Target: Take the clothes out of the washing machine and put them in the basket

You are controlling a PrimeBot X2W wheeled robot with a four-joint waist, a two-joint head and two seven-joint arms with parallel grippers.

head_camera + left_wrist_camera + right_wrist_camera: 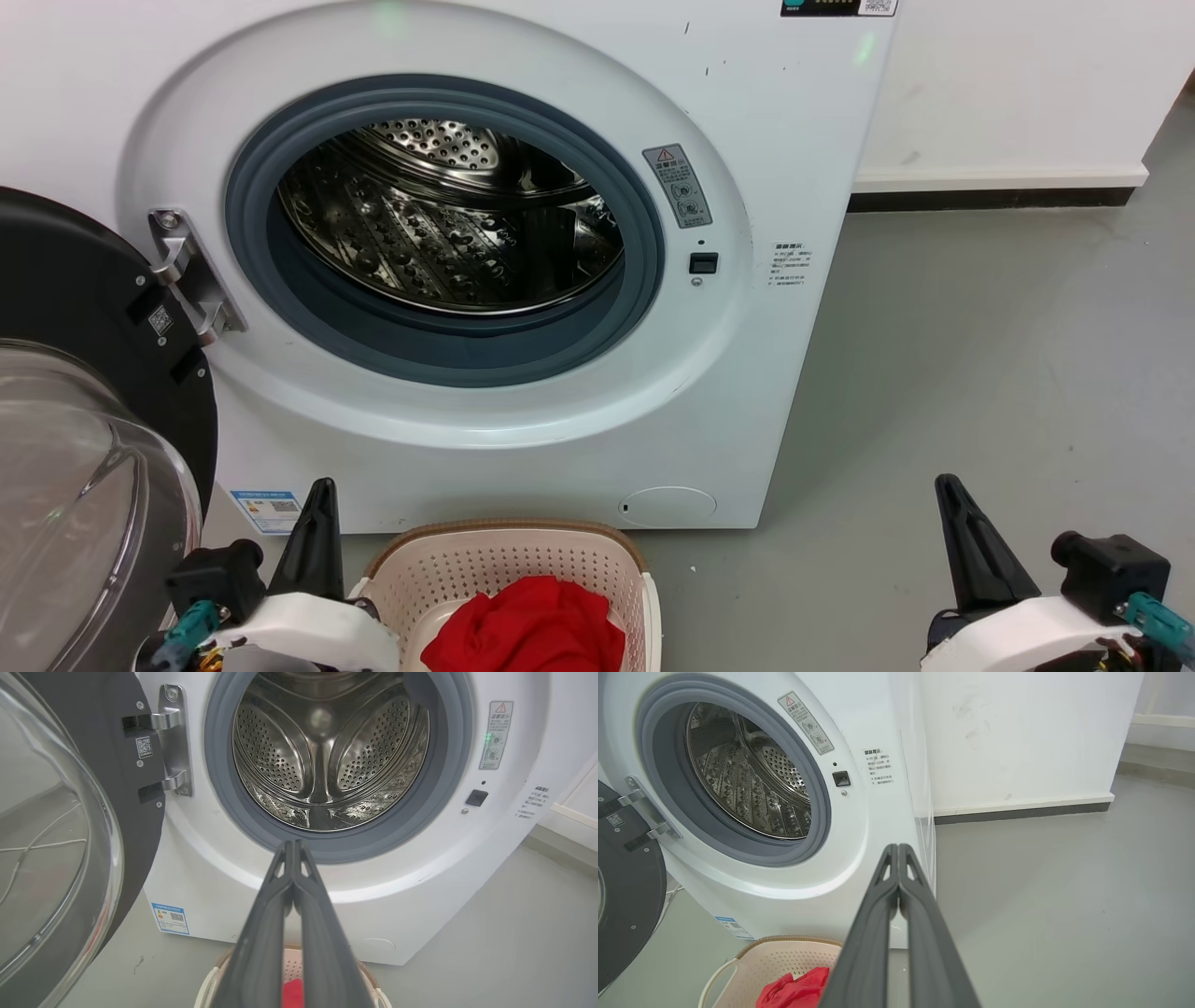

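The left gripper [294,845] has its two dark fingers [266,933] pressed together along their length, tips meeting, with nothing between them. The right gripper [898,848] is the same: its fingers [924,942] lie flat against each other and hold nothing. Both hang in the air, touching neither machine nor basket. In the head view they sit low at either side, the left just beside the basket's left edge and the right well apart from it over the floor [980,373].

Between the two arms the basket [504,530] stands on the floor close to the foot of the washing machine [803,187]. The clothes [532,625] lie inside it as a crumpled red heap.

Past the left fingertips the grey rubber ring [448,359] frames the round opening, and the steel drum [448,224] shows its perforated wall and ribs. The door [84,308] stands swung open to the left on its metal hinge, with its black frame and glass bowl near the left arm. Right of the machine's edge the grey floor runs wide and open to a white wall [1027,84] with a dark skirting.
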